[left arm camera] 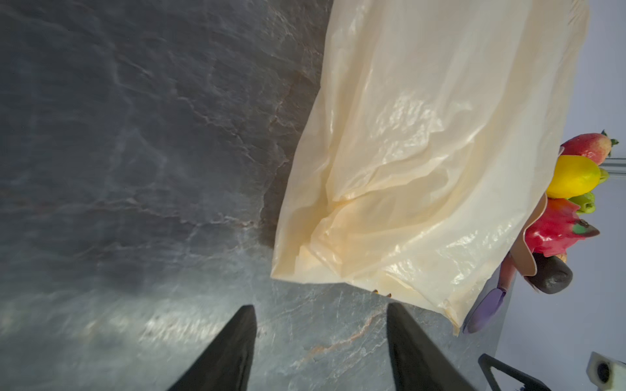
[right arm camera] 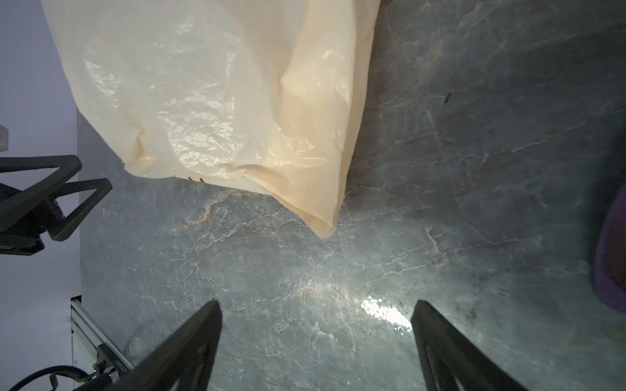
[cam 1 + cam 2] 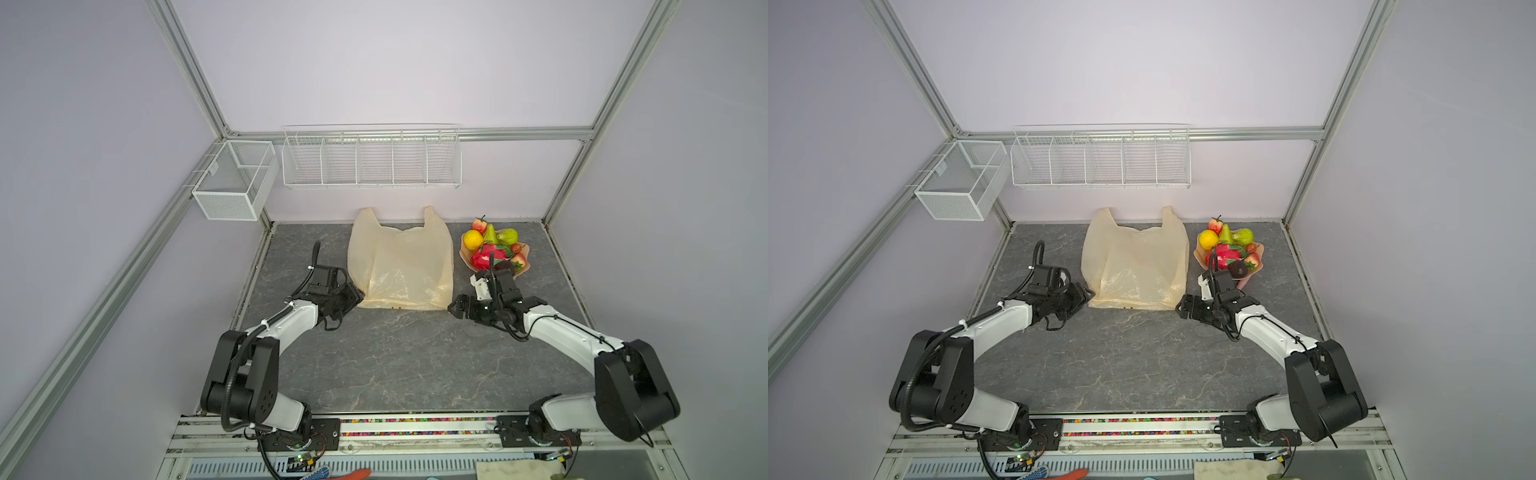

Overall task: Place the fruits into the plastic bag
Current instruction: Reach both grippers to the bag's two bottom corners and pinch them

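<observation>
Lilac walls (image 3: 395, 62), grey marble tabletop (image 3: 395, 365), wire baskets (image 3: 371, 160)

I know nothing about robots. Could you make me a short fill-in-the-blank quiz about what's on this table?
In both top views the fruits sit in a dish to the ____ of the bag.
The bag has ____ handle loops.
The left gripper and right gripper both have ____ jaws, with nothing between them.
The round citrus is coloured ____.
Missing words: right; two; open; yellow.

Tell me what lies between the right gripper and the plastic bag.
Between right gripper and plastic bag: only bare tabletop, shown in the right wrist view.
</observation>
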{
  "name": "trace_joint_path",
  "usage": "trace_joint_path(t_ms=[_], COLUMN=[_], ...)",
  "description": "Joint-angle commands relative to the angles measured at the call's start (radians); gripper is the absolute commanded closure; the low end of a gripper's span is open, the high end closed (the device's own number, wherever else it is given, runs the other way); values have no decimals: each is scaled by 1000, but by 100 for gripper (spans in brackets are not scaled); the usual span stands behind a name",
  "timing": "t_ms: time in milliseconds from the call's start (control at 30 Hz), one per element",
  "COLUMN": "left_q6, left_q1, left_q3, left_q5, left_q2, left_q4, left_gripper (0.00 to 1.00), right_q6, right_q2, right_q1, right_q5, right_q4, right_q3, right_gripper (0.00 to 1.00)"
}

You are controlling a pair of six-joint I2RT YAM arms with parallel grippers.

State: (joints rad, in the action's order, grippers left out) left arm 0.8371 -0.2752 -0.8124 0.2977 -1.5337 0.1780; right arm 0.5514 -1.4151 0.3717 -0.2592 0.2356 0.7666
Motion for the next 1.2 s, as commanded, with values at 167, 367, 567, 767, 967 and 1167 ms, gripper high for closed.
trace_joint_path(t_ms=[167,367,567,767,967,1167], left_q6=[65,88,52,-11,-33,-141], left_q1=[0,-1,-1,-1,-1,6], left_q3=[-69,-68,-65,-76,-64,-75], left_q5=[7,32,47,41,49,86], left_q2=[-121,-168,-185,-192,-188,-98], left_q4=[-109,-130,-53,22,29,71], left_gripper=[45,57,80,91,100,100], right_q6=[65,106,156,179,196,222], right_q2=[-129,-219,-299,-303,-312,-268], right_q1=[16,15,18,17,18,14], right_q5=[40,66,64,97,83,126], right_q4=[-60,-93,-99,-72,-70,-41], right_q3=[65,106,173,175,164,125], right_gripper=[19,27,41,59,78,94])
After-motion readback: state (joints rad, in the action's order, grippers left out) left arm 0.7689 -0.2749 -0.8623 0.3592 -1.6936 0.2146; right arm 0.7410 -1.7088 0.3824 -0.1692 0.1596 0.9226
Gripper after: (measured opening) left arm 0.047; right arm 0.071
